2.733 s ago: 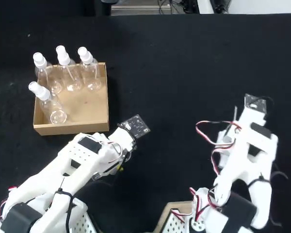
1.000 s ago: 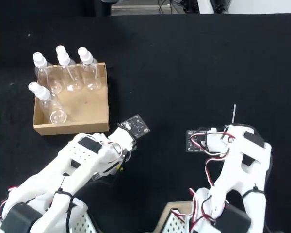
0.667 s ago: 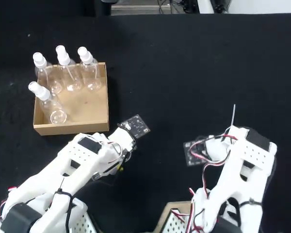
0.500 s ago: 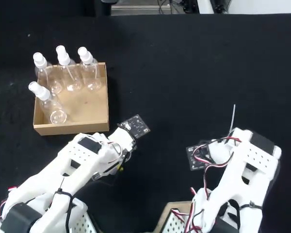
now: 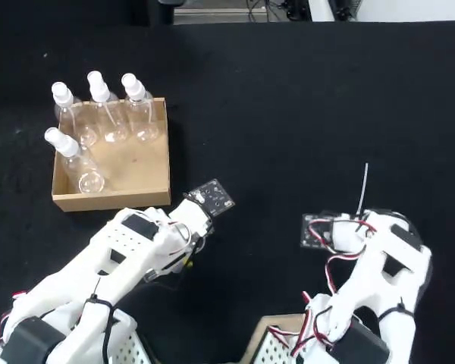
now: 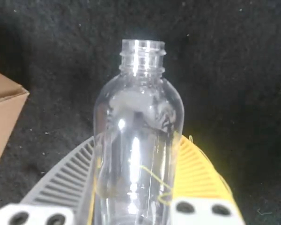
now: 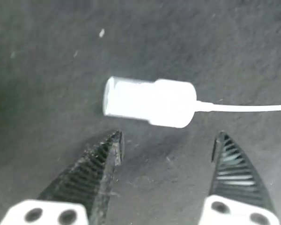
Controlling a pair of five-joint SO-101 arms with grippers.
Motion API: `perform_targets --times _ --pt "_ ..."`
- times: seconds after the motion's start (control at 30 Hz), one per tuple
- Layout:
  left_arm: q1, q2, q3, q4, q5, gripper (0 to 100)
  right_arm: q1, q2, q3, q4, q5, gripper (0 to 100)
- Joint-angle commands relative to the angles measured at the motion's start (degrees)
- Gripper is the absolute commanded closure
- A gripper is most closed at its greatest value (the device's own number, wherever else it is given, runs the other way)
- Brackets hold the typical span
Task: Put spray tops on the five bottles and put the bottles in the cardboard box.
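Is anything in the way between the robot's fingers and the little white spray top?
No. In the right wrist view, just bare black table lies between the right gripper, fingers open, and the spray top lying on its side.

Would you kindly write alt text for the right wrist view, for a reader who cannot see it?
A white spray top lies on its side on the black table, its thin dip tube trailing out of the picture. The right gripper is poised close to it with its dark ribbed fingers open, not touching it.
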Motion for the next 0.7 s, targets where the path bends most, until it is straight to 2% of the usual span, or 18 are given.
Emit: perform_targets --times 0.0,0.2,0.5,0.57,0.67 --pt "-1.5 0.6 1.0 -1.7 0.2 97 -4.9 0.0 -0.2 -1.8 -5.8 71.3" --pt "-1.5 0.5 1.2 -1.7 0.1 97 -11.5 0.6 0.8 -1.6 -8.9 71.3" --pt "-1.5 0.5 1.2 -1.7 0.1 97 -13.9 0.6 4.8 -1.9 -4.7 71.4" --pt "-1.5 0.5 1.2 -1.7 0.1 97 -13.5 0.6 4.9 -1.9 -4.1 75.2" --pt "-1.5 0.5 1.2 -1.7 0.1 97 -12.7 0.6 4.9 -1.8 -4.3 91.7"
